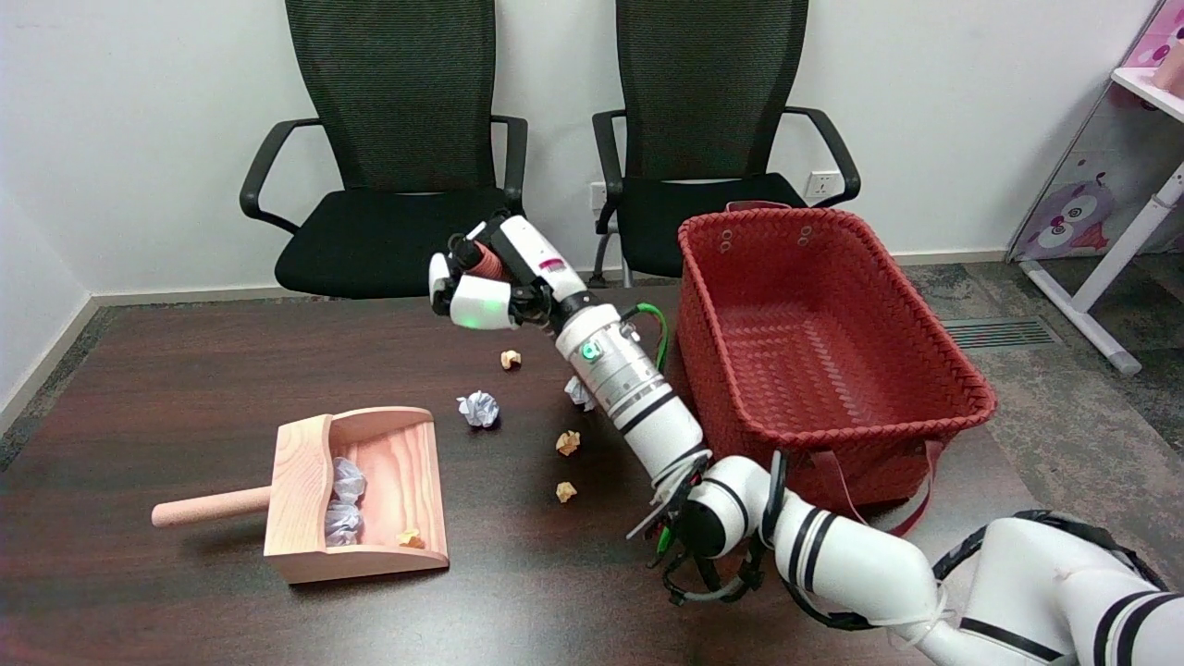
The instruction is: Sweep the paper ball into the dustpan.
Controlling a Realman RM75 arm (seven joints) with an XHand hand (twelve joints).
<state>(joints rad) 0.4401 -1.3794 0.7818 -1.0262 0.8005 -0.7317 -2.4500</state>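
Head view first and only. Tabletop (166, 370) of dark wood carries a wooden dustpan (370, 495) at about 8 o'clock, its handle pointing toward 9 and its open mouth toward 3; two white paper wads and one small tan scrap already lie inside it. White paper ball (478, 408) sits on the bare wood just off the pan's upper right corner, apart from it. Another white wad (579, 393) peeks out from behind the forearm. Tan scraps (567, 443) lie scattered toward 5 o'clock of the ball. Right hand (486, 282) hangs above the far edge at 12 o'clock — fingers curled around a reddish-brown object I cannot identify. Red woven basket (814, 324) stands at 3 o'clock.
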